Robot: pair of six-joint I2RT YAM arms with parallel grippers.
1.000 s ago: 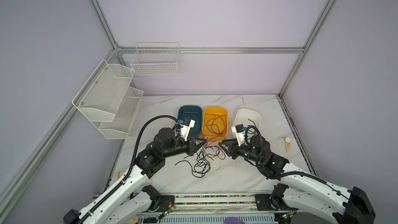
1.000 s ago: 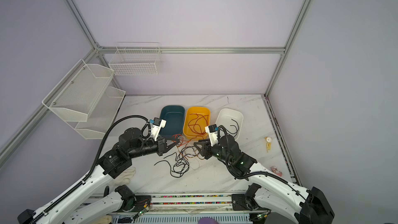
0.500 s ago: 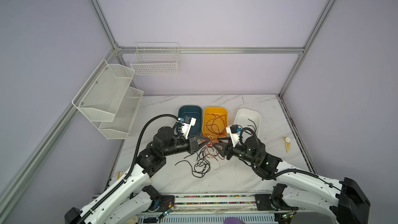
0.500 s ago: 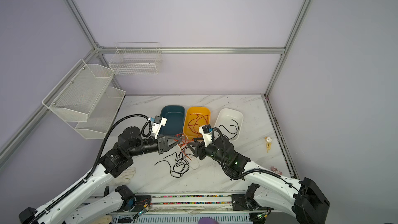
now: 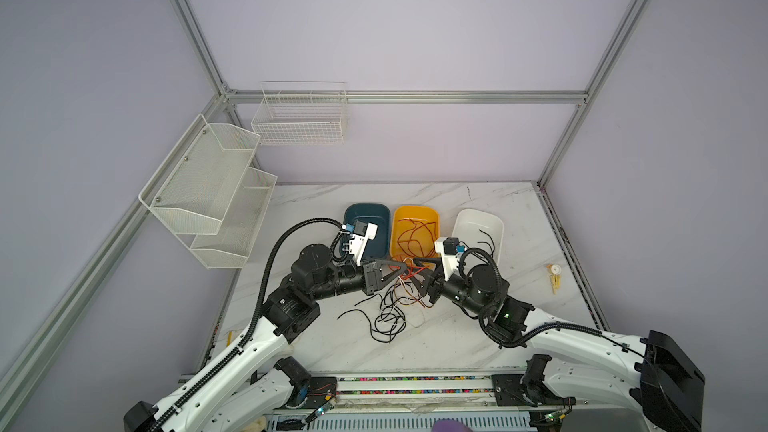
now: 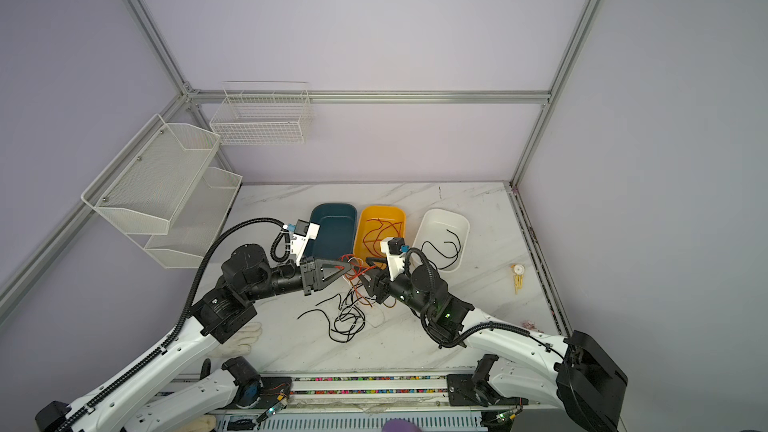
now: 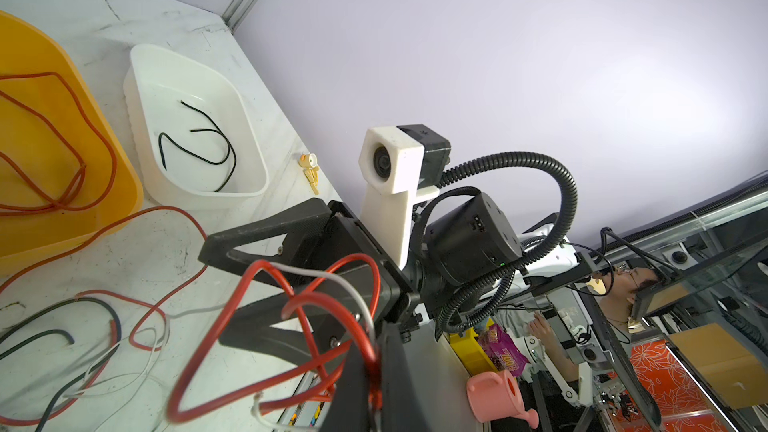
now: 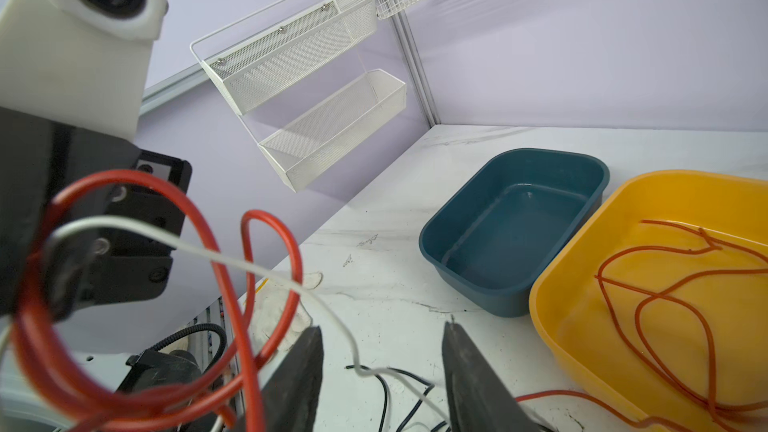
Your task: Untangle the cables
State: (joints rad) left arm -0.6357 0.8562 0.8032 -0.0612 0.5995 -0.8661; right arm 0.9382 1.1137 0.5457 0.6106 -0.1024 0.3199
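The white marble-patterned tabletop (image 5: 457,338) carries everything. Over its middle the two black-and-white arms meet tip to tip, raised off the surface. The left gripper (image 5: 401,270) is clenched on a red-orange loop (image 8: 266,213) and a white strand (image 8: 232,261) lifted out of the pile. The right gripper (image 5: 417,273) faces it from the right with jaws parted and grasping nothing, though in the right wrist view the white strand runs across the gap between its fingers (image 8: 305,376).

Along the far side three plastic tubs stand in a row. The dark teal tub (image 5: 365,211) on the left is bare. The yellow-orange tub (image 5: 415,209) in the middle holds red-orange wires, and the white tub (image 5: 478,216) on the right holds black ones.

The unsorted cables (image 5: 390,317) lie in a loose knot of black, white and red-orange just near of the grippers, with hanging strands joining the knot to the left grip.

These wires look light, limp and springy in their curls, with smooth coats. They will likely slip through a weak pinch and drag their neighbours along. The best hold seems to be one colour alone, close beside the left pinch where that strand stands clear, drawn away slowly.
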